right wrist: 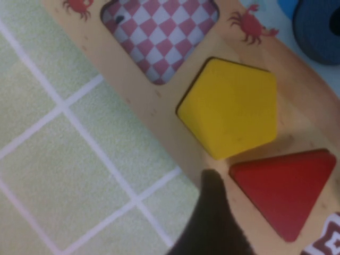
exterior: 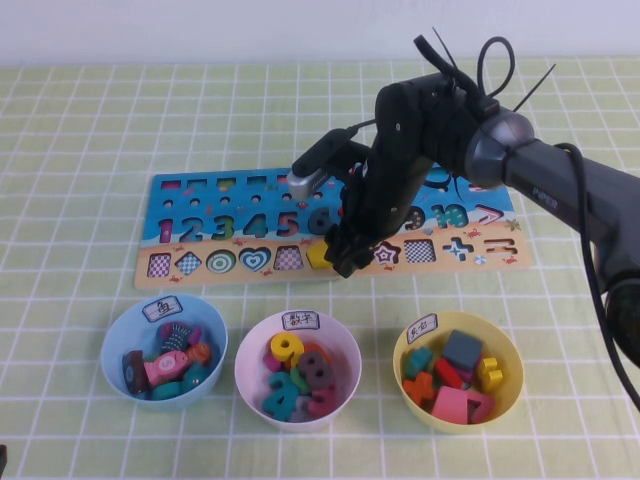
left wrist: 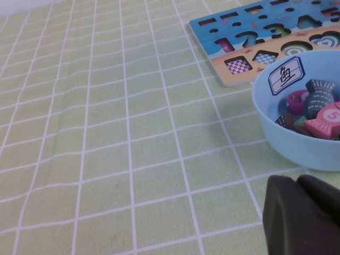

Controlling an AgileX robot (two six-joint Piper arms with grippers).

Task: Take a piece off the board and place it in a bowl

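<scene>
Desk (exterior: 80,150): green cloth with a white grid; its far edge meets a pale wall.
Board (exterior: 200,190): long wooden puzzle board, blue upper part with coloured numerals, tan lower strip with shape slots. Its middle is hidden behind the right arm in the high view; only its left end shows in the left wrist view.
Right arm (exterior: 560,190): black, reaching in from the right and bent steeply down over the middle of the board; cables loop above the wrist.
Right end effector (exterior: 340,262): low over the tan strip, just beside the yellow pentagon (right wrist: 229,108). Only one dark fingertip (right wrist: 212,212) shows in the right wrist view, at the board's near edge beside the piece; whether the fingers are apart or together cannot be told.
Left end effector (left wrist: 303,218): a dark blurred mass at the frame edge of the left wrist view, near the pale blue bowl; just showing at the bottom-left corner of the high view; finger state cannot be told.
Pale blue bowl (exterior: 118,340): leftmost, labelled, holding fish-like pieces.
White-pink bowl (exterior: 250,355): middle, holding numerals.
Yellow bowl (exterior: 505,385): rightmost, white label on its rim, holding assorted shape blocks.
Piece (right wrist: 287,186): red triangle seated in its slot on the tan strip, next to the pentagon; hidden by the arm in the high view.
</scene>
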